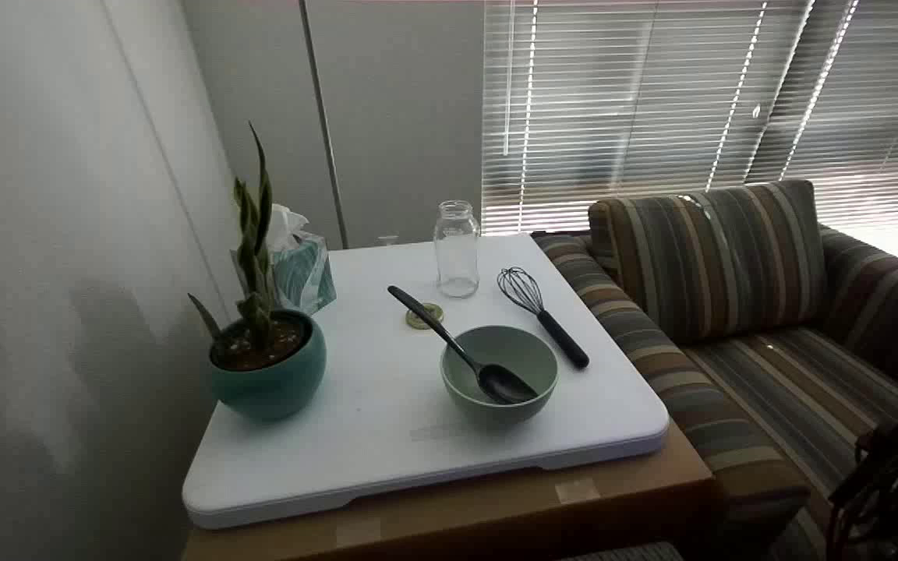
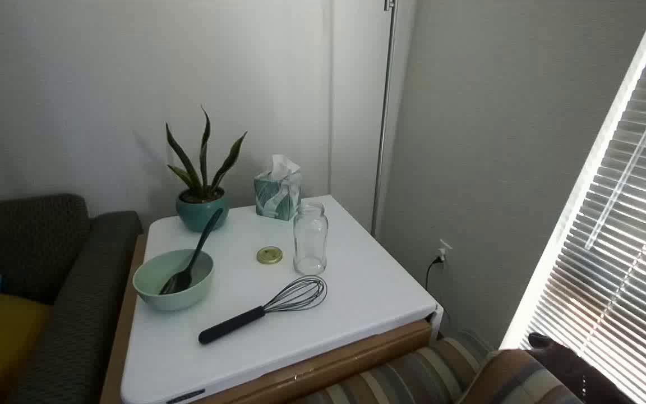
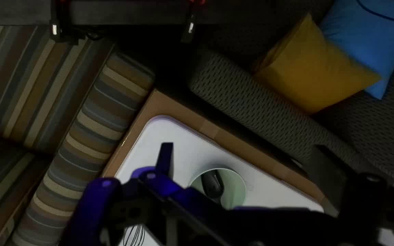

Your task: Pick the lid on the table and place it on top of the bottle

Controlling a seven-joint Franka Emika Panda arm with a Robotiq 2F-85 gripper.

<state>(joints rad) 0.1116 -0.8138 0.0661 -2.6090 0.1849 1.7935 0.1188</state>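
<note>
Wrist view: claw (image 3: pixel 243 153) spread as a wide gap, dark jaws well apart, holding nothing; the bowl shows beneath, between them. Lid (image 2: pixel 270 255) lies flat on the table (image 2: pixel 362 292), a thin gold-toned disc with a slight metallic sheen, just beside the bottle (image 2: pixel 310 241).

Bottle stands upright, uncapped: clear colourless glass, wide cylindrical body, rounded shoulders, short neck. Tabletop white and smooth, corners rounded.

Bowl (image 2: pixel 185 297), pale green, matt, round. Black spoon (image 2: pixel 192 261) leans in it, handle up over the rim; in an exterior view that handle crosses in front of the lid. Whisk (image 2: pixel 265 309) lies near the bottle, thin wire loops, thick black grip.

Rounded teal pot (image 1: pixel 273 393) bears a plant (image 1: pixel 247 253) with stiff, blade-like leaves. Behind it a boxy, teal-patterned tissue box (image 1: pixel 305 273), crumpled white sheet poking out.

Striped cloth armchair (image 1: pixel 706 269) borders the table. Wrist view adds a coarse-woven dark couch (image 3: pixel 238 95), with yellow cushion (image 3: pixel 313 68) overlapping blue cushion (image 3: pixel 364 37).
</note>
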